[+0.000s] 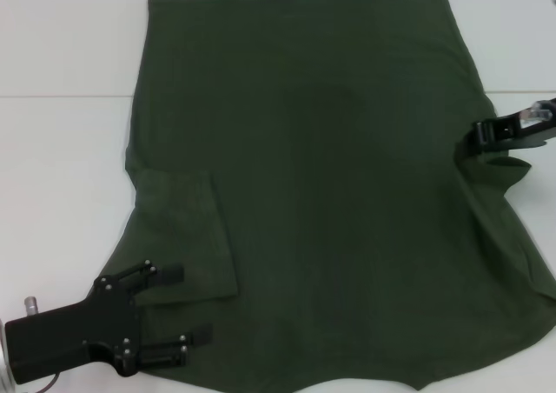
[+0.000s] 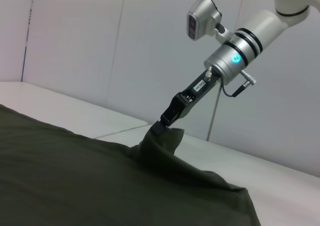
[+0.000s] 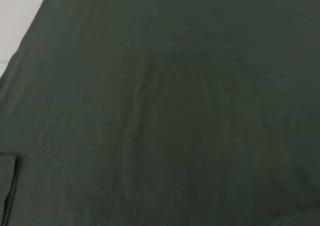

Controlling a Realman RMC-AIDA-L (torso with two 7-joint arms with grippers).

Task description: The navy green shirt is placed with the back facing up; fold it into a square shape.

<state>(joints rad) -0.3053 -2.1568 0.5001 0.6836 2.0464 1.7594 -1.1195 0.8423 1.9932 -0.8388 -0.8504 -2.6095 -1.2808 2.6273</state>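
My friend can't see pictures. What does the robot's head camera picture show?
A big dark green shirt lies spread on a white table. The right gripper pinches its right edge, bunching the cloth up. The left gripper is open over the shirt's near left corner, beside a sleeve folded inward.

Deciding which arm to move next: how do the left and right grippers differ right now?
The left gripper is open, fingers spread over the navy green shirt by its folded-in left sleeve. The right gripper is shut on the shirt's right edge, lifting a peak of cloth. Both are black and sit at the shirt's sides.
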